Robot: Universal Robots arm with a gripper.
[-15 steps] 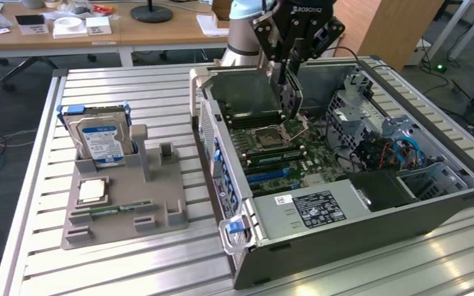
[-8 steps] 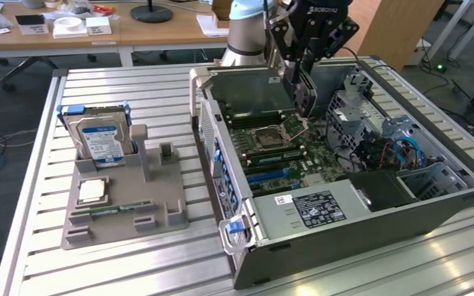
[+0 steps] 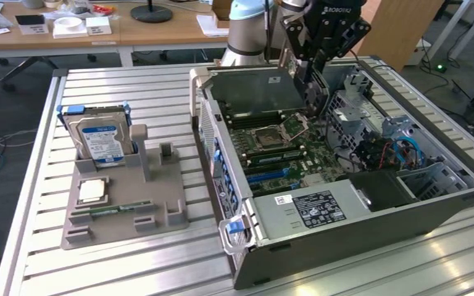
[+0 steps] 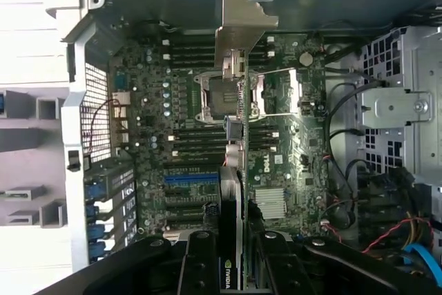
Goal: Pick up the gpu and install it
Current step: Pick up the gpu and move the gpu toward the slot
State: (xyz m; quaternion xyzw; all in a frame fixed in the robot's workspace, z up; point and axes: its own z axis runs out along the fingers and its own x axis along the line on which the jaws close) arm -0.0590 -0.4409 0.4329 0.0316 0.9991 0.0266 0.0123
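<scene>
Near table: a slatted aluminium table (image 3: 138, 86) carries everything in the scene.
Parts tray: a grey plastic tray (image 3: 163, 185) lies towards the exterior view's left, beside the computer.
Tray contents: a narrow green RAM stick (image 3: 112, 209) lies flat, with a square silver processor chip (image 3: 93, 190) just behind it. A boxy silver hard drive with a blue-white label (image 3: 103, 143) stands upright at the tray's far end.
Computer: a large grey metal tower case (image 3: 369, 228) lies on its side with the side panel off.
Inside the case: a green motherboard (image 3: 270, 148) (image 4: 159, 122) faces up, with an open silver processor socket (image 3: 274, 135) (image 4: 221, 94) near its middle.
Task object: the gpu (image 3: 311, 95) (image 4: 235, 170), a thin flat dark card, hangs on edge above the motherboard near the socket. Its silver metal bracket (image 4: 238, 22) is at the end away from the gripper.
End effector: the black two-finger gripper (image 3: 313, 61) (image 4: 233, 264) is clamped on the gpu's upper end, one finger on each face.
Far background: a wooden desk (image 3: 138, 31) stands behind the table.
</scene>
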